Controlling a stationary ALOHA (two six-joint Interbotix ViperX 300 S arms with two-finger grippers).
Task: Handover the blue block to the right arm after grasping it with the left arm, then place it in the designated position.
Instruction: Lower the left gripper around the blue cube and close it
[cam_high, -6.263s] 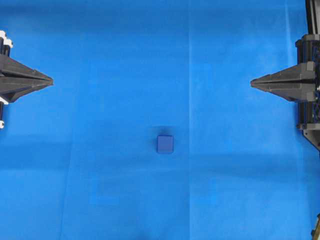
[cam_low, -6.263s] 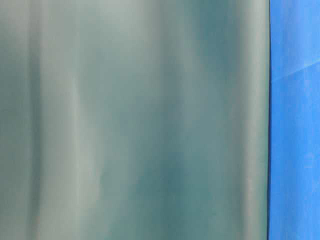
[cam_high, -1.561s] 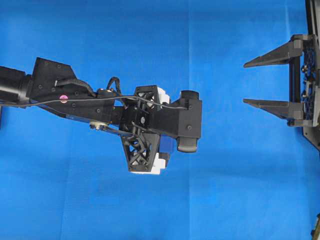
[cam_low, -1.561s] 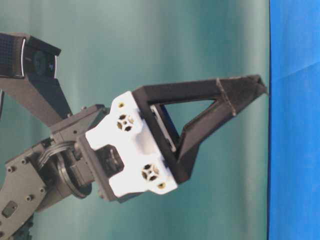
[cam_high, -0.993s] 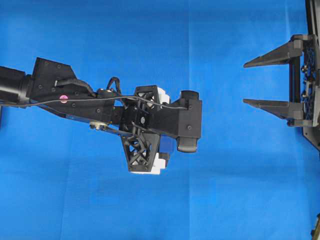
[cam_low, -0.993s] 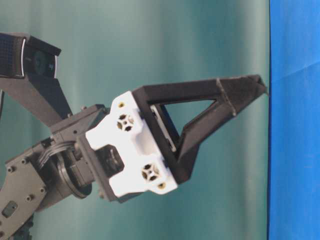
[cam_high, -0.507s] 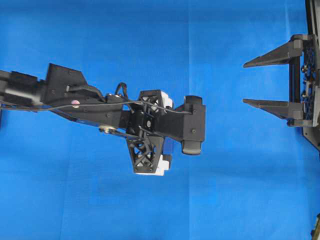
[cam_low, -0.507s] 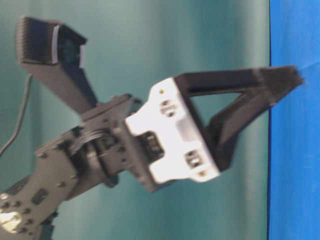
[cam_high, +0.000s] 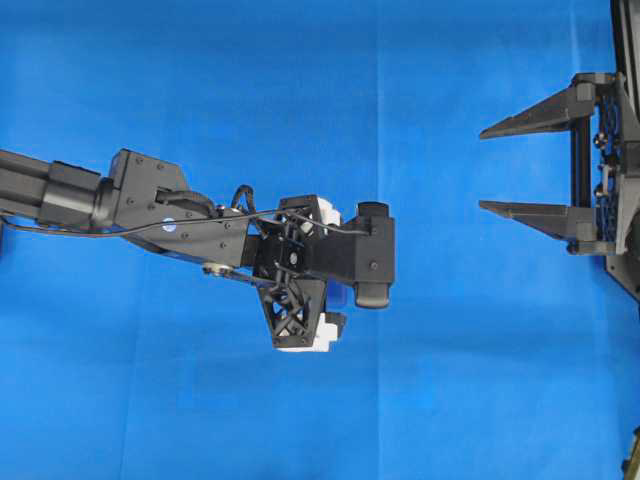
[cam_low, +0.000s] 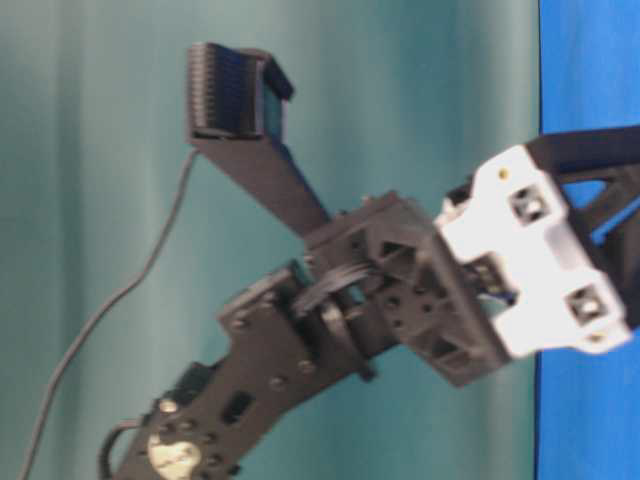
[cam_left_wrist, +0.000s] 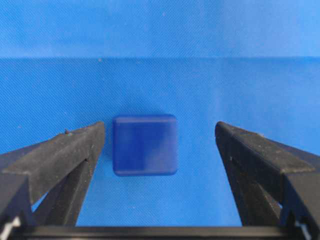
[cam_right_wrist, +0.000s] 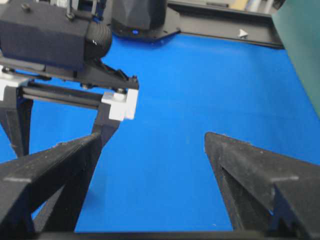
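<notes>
Four views, the left wrist one with the blue block (cam_left_wrist: 145, 145) between wide-spread left gripper (cam_left_wrist: 160, 145) jaws; right gripper (cam_high: 497, 168) likewise wide.

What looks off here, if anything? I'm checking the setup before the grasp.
Nothing stands out. The blue block sits flat and intact on the blue cloth, between the open left gripper fingers, nearer one of them. The right gripper waits open, apart.

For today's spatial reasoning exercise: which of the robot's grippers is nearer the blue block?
Left. The left gripper has its open fingers either side of the blue block. The right gripper waits open at the far right edge of the cloth, well away.
</notes>
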